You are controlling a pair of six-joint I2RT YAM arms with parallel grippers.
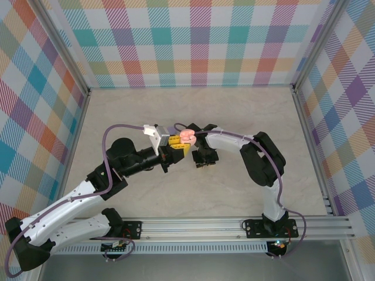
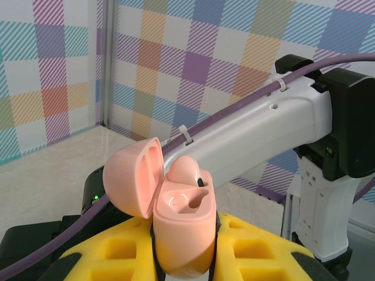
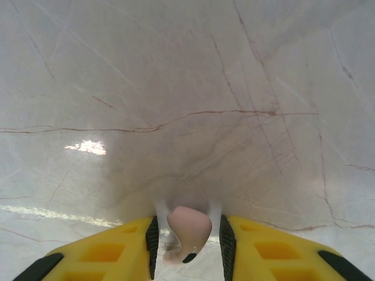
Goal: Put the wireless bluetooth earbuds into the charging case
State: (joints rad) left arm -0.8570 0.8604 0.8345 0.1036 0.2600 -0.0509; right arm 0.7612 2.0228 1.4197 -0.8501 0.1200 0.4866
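Observation:
A pale pink charging case [image 2: 186,225] stands upright between yellow fingers, my left gripper [image 2: 184,257] shut on it. Its lid [image 2: 133,175] hangs open to the left. One pinkish-beige earbud [image 2: 186,168] sits in the far slot; the near slot is hollow. From above, the case [image 1: 187,136] is held over the table's middle, with the left gripper [image 1: 177,144] to its left. Just to the right, my right gripper [image 1: 203,159] points down at the table. Another pinkish-beige earbud [image 3: 190,225] lies on the marble between the open right gripper's [image 3: 187,237] black pads, with a gap on each side.
The right arm's white forearm [image 2: 252,134] and purple cable pass close behind the case. Plaid walls [image 1: 193,41] enclose the marble table [image 1: 193,111] on three sides. An aluminium rail [image 1: 234,225] runs along the near edge.

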